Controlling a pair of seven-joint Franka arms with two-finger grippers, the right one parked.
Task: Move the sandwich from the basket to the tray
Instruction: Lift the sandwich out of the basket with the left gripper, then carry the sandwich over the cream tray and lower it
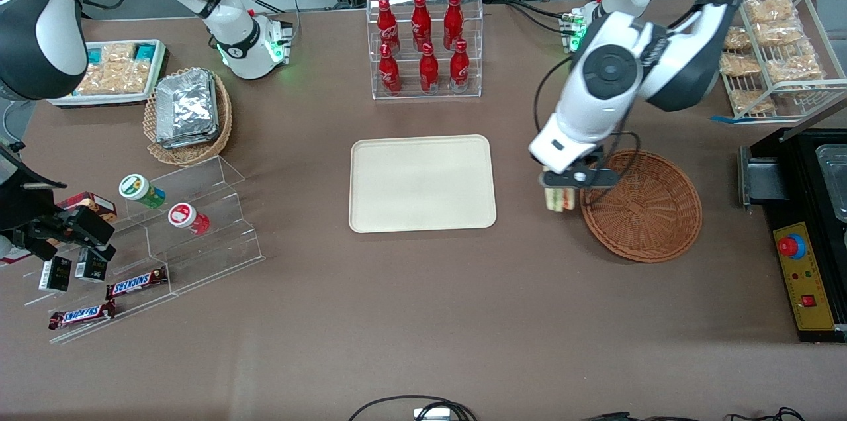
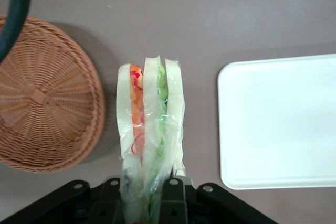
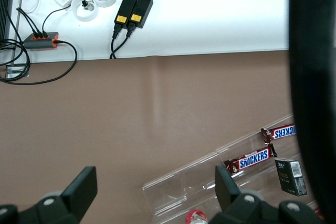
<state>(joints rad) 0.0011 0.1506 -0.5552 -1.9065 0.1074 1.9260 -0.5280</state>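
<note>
My left gripper [image 1: 560, 190] is shut on the sandwich [image 1: 559, 198], a wrapped wedge of pale bread with red, orange and green layers [image 2: 149, 124]. It hangs above the bare table between the reddish-brown wicker basket [image 1: 645, 208] and the cream tray [image 1: 422, 183], close beside the basket's rim. The basket [image 2: 44, 100] holds nothing. The tray [image 2: 278, 121] is bare too. In the wrist view the black fingers [image 2: 172, 198] press the wrap from both sides.
A clear rack of red bottles [image 1: 425, 44] stands farther from the front camera than the tray. A black control box [image 1: 804, 269] and a wire rack of snack bags [image 1: 774, 50] lie at the working arm's end. A tan basket of foil packets [image 1: 188, 113] and clear steps with snacks [image 1: 159, 235] lie toward the parked arm's end.
</note>
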